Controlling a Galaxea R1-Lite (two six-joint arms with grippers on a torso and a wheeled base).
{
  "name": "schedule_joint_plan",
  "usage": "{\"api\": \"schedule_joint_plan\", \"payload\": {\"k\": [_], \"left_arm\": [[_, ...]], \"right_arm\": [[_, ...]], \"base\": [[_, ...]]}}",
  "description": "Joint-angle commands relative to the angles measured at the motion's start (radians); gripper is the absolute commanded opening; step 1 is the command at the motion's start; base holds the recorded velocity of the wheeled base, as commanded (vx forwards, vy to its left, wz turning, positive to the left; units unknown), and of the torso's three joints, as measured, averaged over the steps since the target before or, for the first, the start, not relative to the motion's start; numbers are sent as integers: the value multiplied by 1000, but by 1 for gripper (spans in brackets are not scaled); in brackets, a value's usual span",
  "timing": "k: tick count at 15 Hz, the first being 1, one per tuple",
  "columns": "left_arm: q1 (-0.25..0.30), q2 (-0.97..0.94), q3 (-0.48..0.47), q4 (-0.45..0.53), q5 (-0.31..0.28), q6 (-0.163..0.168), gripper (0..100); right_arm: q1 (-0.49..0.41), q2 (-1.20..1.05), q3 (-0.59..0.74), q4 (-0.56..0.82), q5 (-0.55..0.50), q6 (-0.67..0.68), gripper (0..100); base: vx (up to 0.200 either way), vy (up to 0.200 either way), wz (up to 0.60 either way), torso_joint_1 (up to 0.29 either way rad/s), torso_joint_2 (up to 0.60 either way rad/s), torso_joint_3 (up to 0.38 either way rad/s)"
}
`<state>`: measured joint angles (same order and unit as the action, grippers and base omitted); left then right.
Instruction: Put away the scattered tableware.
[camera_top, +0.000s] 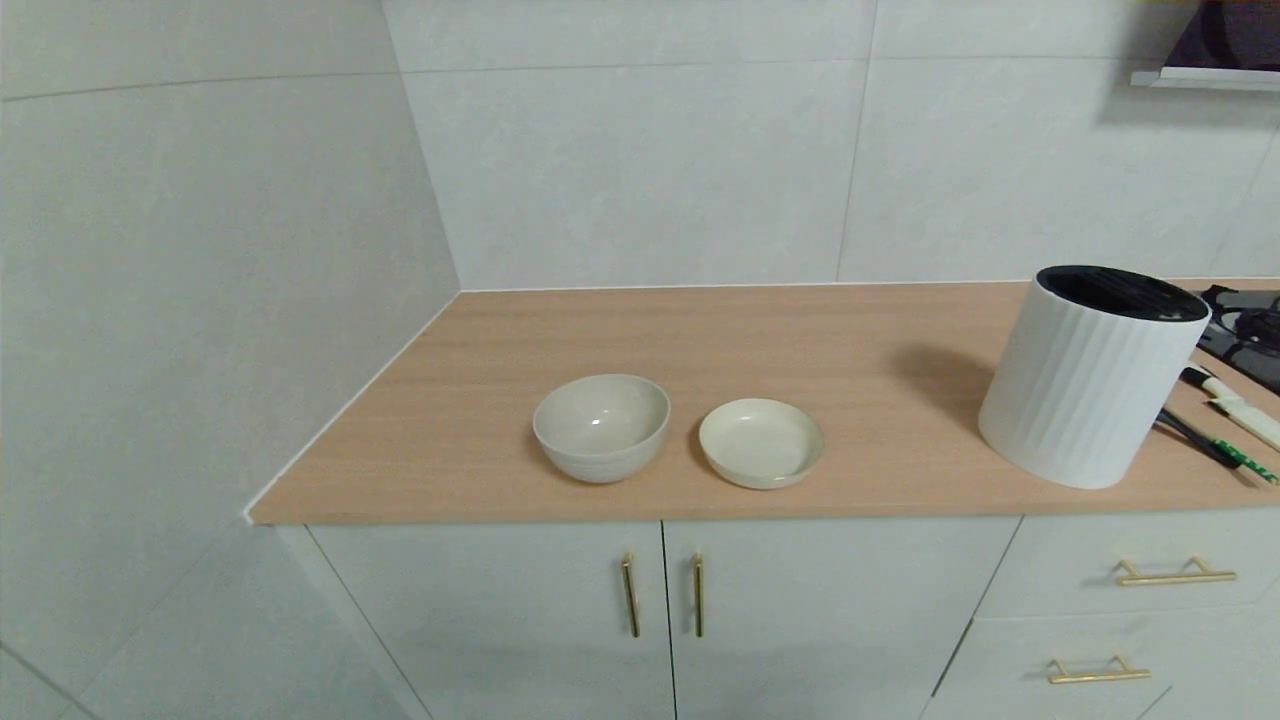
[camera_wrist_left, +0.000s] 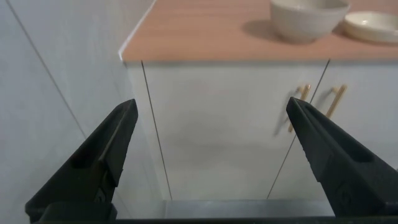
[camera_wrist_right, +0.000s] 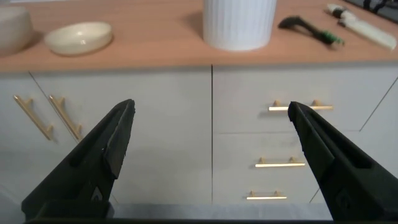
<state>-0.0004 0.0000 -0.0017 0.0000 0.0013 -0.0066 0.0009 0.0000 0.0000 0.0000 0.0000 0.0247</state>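
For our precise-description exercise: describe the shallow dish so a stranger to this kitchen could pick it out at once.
Find the wooden countertop above the white cabinets. Near its front edge sit two cream pieces, side by side, not touching. The shallow dish is the one nearer the ribbed white container, low and flat, unlike the deep bowl.
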Motion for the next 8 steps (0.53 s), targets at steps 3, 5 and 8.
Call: {"api": "schedule_joint_plan", "payload": {"k": [3, 5, 8], "left_arm": [[0, 0, 0, 0, 0, -1, 100], [0, 0, 0, 2, 0, -1, 100], [0, 0, 0, 2, 0, -1, 100]], "right_arm": [[1, 0, 0, 0, 0, 0, 100], [1, 0, 0, 0, 0, 0, 100], [1, 0, 0, 0, 0, 0, 100]], "base": [[0, 0, 0, -225, 517, 299], [0, 0, 0, -220, 513, 295], [0, 0, 0, -214, 497, 292]]}}
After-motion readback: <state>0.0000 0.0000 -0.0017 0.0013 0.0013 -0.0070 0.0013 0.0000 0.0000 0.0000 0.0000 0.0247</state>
